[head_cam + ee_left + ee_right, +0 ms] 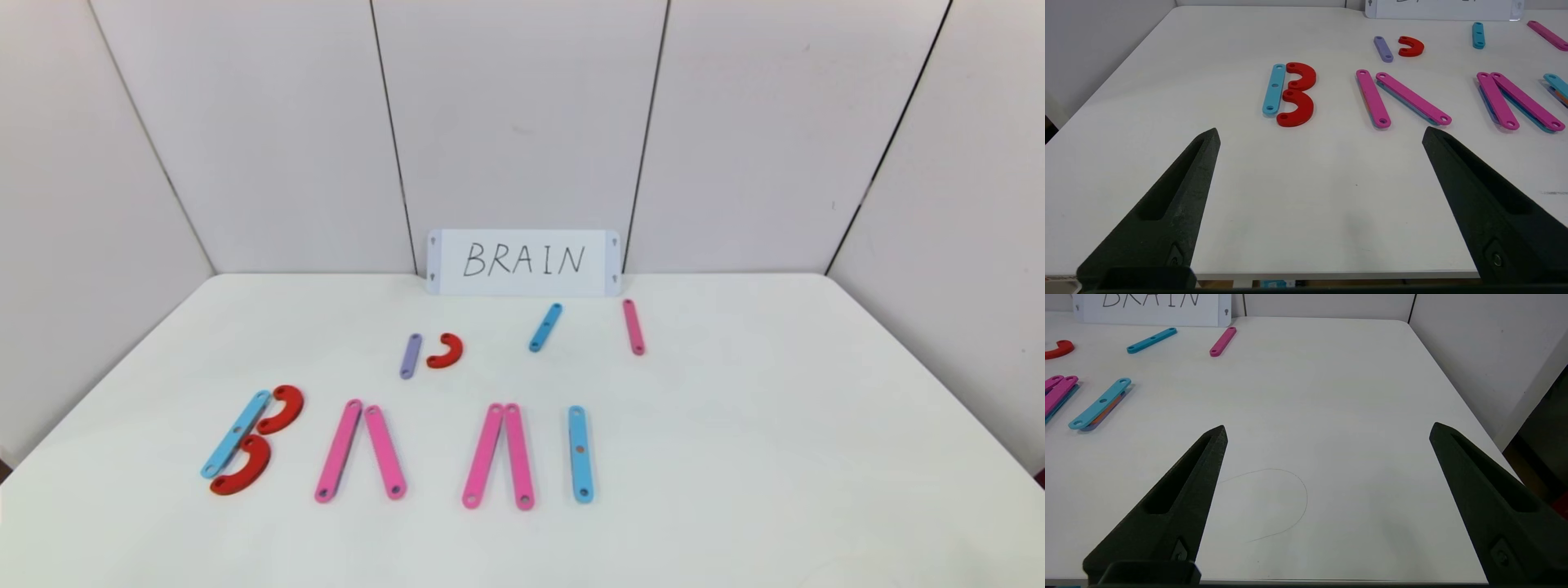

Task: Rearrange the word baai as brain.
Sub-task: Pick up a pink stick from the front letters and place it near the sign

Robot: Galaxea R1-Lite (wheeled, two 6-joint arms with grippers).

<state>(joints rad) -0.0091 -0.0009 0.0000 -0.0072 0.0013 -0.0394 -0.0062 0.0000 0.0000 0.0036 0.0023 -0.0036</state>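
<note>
The word lies along the table's front in the head view: a B of a blue bar (235,434) with two red crescents (282,409), two A shapes of paired pink bars (360,450) (499,456), and an I of one blue bar (580,454). Behind them lie a purple bar (411,356), a small red crescent (446,351), a short blue bar (545,327) and a short pink bar (633,327). My left gripper (1321,136) is open and empty over the front edge, near the B (1290,94). My right gripper (1327,430) is open and empty over the bare front right.
A white card (523,262) with handwritten BRAIN stands against the back wall. White panels enclose the table (775,425) on three sides. A thin hair-like strand (1290,490) lies on the surface under the right gripper.
</note>
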